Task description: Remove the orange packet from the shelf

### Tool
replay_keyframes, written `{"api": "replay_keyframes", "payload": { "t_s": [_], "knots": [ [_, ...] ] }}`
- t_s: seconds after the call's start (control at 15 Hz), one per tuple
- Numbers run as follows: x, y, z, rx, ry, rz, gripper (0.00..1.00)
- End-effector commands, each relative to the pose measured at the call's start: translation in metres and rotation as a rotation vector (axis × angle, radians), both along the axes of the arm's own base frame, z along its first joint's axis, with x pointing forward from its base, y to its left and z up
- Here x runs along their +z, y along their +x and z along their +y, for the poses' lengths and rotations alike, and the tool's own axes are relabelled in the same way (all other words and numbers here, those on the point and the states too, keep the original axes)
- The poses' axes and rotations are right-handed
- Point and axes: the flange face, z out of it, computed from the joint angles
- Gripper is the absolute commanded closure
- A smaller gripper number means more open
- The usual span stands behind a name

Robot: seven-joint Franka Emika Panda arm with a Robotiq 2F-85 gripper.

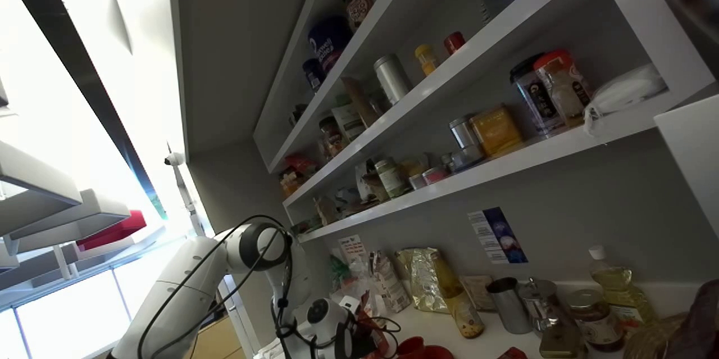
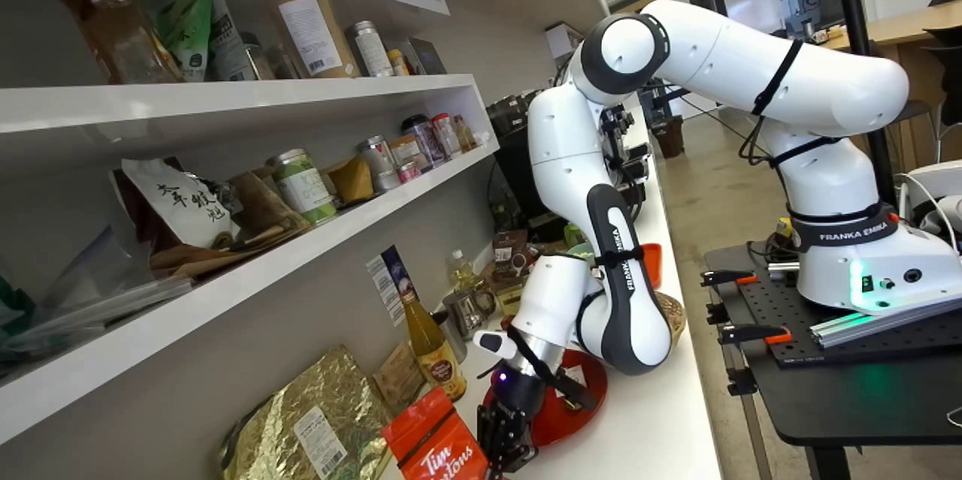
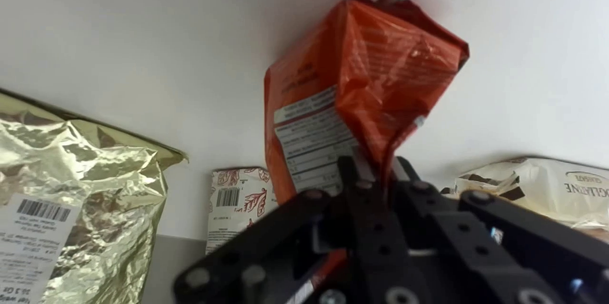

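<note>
The orange packet [image 2: 440, 439] is an orange-red bag with white "Tim Hortons" lettering, low over the white counter, below the shelf. It also shows in the wrist view [image 3: 395, 56], with a white label on one side. My gripper [image 3: 380, 168] is shut on a folded edge of it, pinched between both fingertips. The gripper also shows beside the packet in an exterior view [image 2: 503, 442]. I cannot tell whether the packet touches the counter. The shelf [image 2: 233, 288] is a long white board with jars, cans and bags on it, above the gripper; it shows in both exterior views [image 1: 483, 174].
A gold foil bag [image 2: 319, 420] stands on the counter by the wall; it also shows in the wrist view [image 3: 90, 199]. A yellow bottle [image 2: 432, 348] stands behind the packet. A red plate [image 2: 594, 382] lies beside the gripper. A small printed packet [image 3: 235, 199] and a pale bag [image 3: 561, 190] flank the packet.
</note>
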Motion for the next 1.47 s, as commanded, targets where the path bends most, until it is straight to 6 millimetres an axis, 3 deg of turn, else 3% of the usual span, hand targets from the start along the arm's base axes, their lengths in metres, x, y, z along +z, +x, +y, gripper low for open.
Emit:
{"api": "replay_keyframes", "payload": {
  "t_s": [0.0,0.13,0.2,0.33,0.53,0.8,0.93,1.13,1.2,1.4],
  "knots": [
    [-0.001,0.000,-0.005,0.027,0.001,-0.034,0.99],
    [0.002,-0.002,-0.006,0.031,-0.005,-0.034,0.97],
    [0.004,-0.004,-0.006,0.032,-0.015,-0.028,0.72],
    [0.009,-0.009,-0.010,0.033,-0.048,0.000,0.65],
    [0.026,-0.026,-0.021,0.027,-0.102,0.055,0.43],
    [0.070,-0.043,-0.036,0.008,-0.244,0.158,0.13],
    [0.085,-0.061,-0.048,-0.015,-0.331,0.233,0.01],
    [0.099,-0.075,-0.049,-0.020,-0.434,0.366,0.00],
    [0.100,-0.074,-0.041,0.001,-0.441,0.429,0.00],
    [0.123,-0.071,-0.044,0.012,-0.442,0.604,0.00]
  ]
}}
